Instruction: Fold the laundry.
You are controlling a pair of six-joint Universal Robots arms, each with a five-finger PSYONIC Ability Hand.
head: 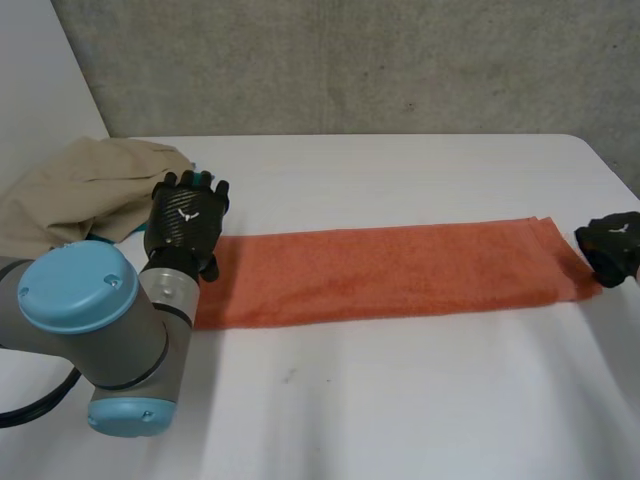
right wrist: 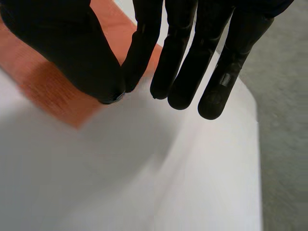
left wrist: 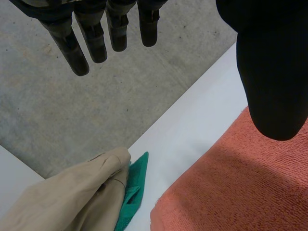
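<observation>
Table point(head: 400, 400): white. Far edge runs along the grey concrete wall point(head: 350, 60), w/ a rounded corner at far R. Wide bare strip in front of the towel point(head: 400, 270), another btwn towel and far edge. Near-L part is taken up by the L arm point(head: 90, 320).

R hand point(head: 610, 250) sits at the towel's R end, near the table's R edge. R wrist view: it's over the end corner of the towel point(right wrist: 43, 86), bare tabletop point(right wrist: 144, 183) beyond, then the table edge and grey floor. Can't tell whether it grips the cloth.

L hand point(head: 185, 222) is over the towel's L end, open and holding nothing. L wrist view: fingers point(left wrist: 72, 48) straight, thumb well apart, towel end point(left wrist: 240, 192) below the L hand point(left wrist: 274, 72).

Just beside that end there's a beige garment point(head: 80, 190) bunched at the table's far-L side. A green cloth point(left wrist: 132, 192) pokes out from under the garment point(left wrist: 72, 197), w/ a bare strip of table point(left wrist: 192, 130) btwn it and the towel.

Towel: orange terry, a long narrow strip lying flat across the table's mid, L to R. Long edges fairly straight. Looks doubled, since a second layer edge seems to show at the R end, though that's hard to read.
</observation>
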